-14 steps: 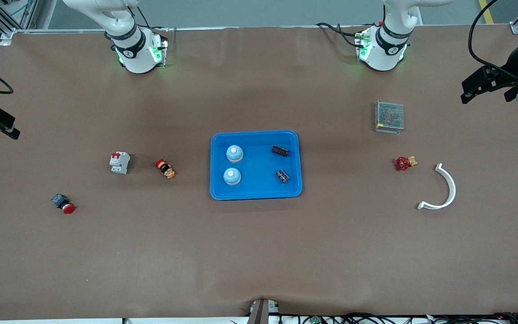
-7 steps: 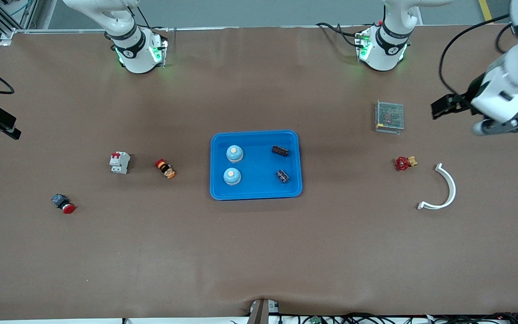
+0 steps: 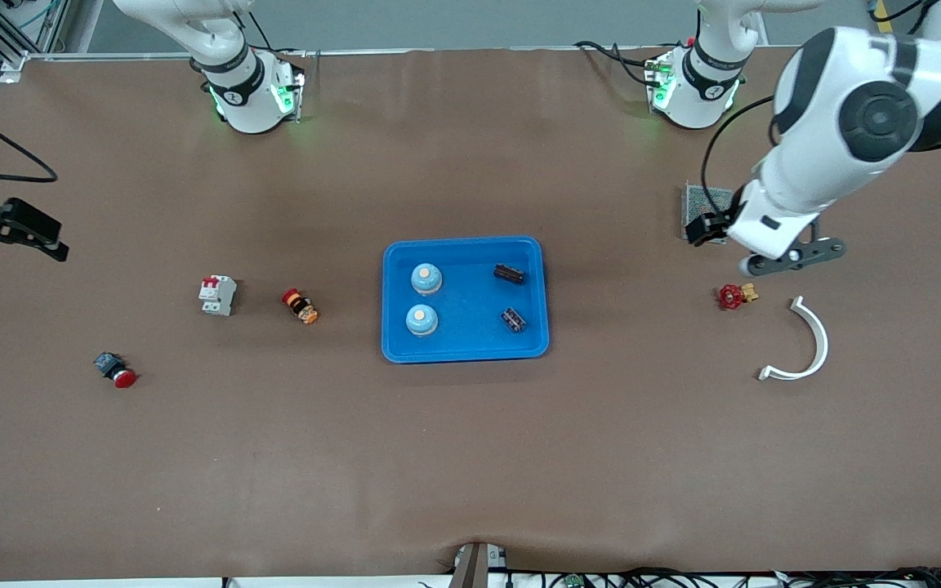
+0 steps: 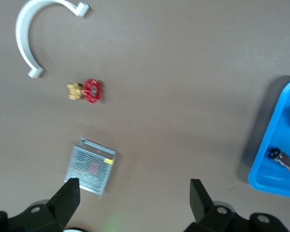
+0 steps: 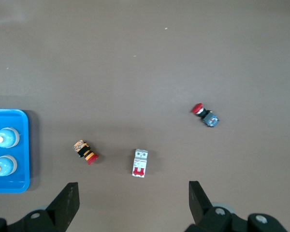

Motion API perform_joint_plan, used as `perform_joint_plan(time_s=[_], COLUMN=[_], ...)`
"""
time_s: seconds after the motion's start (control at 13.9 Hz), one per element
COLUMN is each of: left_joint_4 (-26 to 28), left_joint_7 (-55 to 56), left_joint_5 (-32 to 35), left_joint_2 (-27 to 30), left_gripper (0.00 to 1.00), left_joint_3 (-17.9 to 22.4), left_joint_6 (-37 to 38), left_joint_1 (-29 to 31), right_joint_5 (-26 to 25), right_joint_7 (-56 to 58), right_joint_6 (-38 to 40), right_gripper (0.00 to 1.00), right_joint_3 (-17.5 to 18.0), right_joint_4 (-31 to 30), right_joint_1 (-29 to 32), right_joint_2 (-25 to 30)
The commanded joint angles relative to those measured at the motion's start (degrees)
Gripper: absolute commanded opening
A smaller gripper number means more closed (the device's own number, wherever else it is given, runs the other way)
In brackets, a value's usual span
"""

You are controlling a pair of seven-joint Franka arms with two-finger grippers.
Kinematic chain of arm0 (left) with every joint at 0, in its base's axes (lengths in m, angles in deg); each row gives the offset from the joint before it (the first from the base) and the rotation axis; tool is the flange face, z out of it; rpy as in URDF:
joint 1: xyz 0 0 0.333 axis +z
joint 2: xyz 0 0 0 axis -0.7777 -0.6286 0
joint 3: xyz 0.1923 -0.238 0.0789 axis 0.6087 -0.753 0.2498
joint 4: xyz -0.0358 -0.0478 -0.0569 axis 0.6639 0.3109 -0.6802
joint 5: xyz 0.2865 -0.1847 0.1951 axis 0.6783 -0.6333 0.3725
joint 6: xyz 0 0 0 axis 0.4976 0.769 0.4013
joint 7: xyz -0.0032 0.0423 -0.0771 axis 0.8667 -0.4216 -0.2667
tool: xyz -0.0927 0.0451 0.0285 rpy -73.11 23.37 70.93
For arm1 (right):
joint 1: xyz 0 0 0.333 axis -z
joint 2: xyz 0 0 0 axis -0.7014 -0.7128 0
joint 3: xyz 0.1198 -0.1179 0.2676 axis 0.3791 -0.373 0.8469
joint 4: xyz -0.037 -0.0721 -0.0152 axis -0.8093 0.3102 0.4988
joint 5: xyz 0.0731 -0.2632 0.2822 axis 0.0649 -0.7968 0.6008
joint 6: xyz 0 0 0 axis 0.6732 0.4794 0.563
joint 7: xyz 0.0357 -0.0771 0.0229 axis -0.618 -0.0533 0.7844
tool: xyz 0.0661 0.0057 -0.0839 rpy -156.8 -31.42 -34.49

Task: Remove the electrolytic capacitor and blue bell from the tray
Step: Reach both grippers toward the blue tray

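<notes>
The brown desk (image 3: 470, 457) carries a blue tray (image 3: 465, 353) at its middle. Toward the right arm's end lie a circuit breaker (image 3: 217, 295), a striped button (image 3: 300, 306) and a red pushbutton (image 3: 115, 370). Toward the left arm's end lie a mesh box (image 3: 703, 202), a red valve (image 3: 734, 295) and a white curved piece (image 3: 813, 343).

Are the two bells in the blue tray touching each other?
Apart. The front view shows bare tray floor between the bell farther from the camera and the nearer bell.

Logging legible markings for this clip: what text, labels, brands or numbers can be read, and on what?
None can be read.
Arm bases: a round mark on each, too small to read.
Metal mesh box: yellow and red patches, blurred.
Breaker: nothing legible.
</notes>
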Motion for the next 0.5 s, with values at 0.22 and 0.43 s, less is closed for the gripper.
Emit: perform_joint_plan(time_s=[0.22, 0.43], left_joint_4=[3.3, 2.9], left_joint_7=[18.3, 30.0], left_joint_5=[-2.1, -2.2], left_joint_2=[-5.0, -10.7], left_gripper=[1.0, 1.0], left_joint_3=[-8.6, -13.9], left_joint_6=[-9.8, -17.9], left_joint_1=[0.3, -0.1], right_joint_5=[3.5, 6.4], right_joint_7=[-4.8, -7.6], right_joint_6=[-0.5, -2.5], right_gripper=[1.0, 1.0], right_joint_3=[-0.1, -0.1], right_joint_4=[1.6, 1.4], right_joint_1=[-8.5, -13.2], right_joint_2=[-1.1, -2.6])
